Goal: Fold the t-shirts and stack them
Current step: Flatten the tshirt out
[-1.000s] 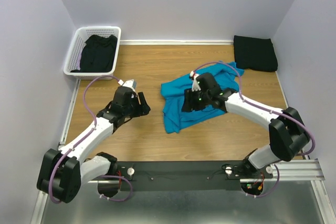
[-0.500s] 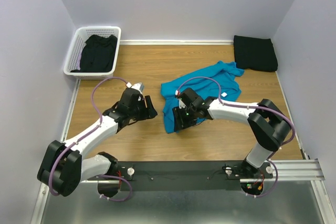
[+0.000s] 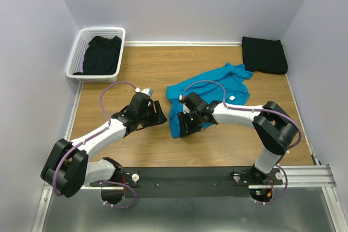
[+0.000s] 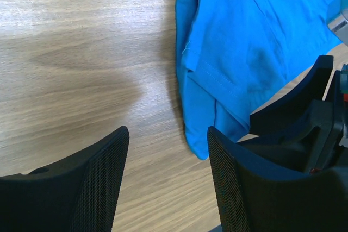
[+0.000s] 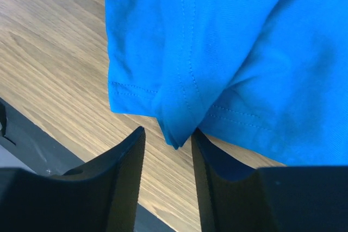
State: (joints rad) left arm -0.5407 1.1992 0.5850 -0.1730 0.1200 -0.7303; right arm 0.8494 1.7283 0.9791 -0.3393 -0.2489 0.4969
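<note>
**A:** Three shirts, then. Where do they lie?

**B:** The teal t-shirt [image 3: 234, 79] lies crumpled mid-worktop [image 3: 163, 63], a shade toward 3 o'clock. A black t-shirt [image 3: 264, 54] sits folded in the 1 o'clock corner. A second black t-shirt [image 3: 102, 54] is heaped in the white basket [image 3: 74, 64] at 10 o'clock.

**A:** Anything in the way?

**B:** Only the right arm [image 3: 239, 115], whose wrist end covers part of the teal cloth.

**A:** And each gripper?

**B:** The left gripper [image 3: 160, 118] hovers over bare wood, spread wide and holding nothing, with the teal hem just beside it at 3 o'clock. The right gripper [image 3: 184, 129] is at the shirt's 7 o'clock corner. Its fingers [image 5: 119, 188] stand a narrow gap apart, and a folded hem corner between them does not fill the gap.
</note>
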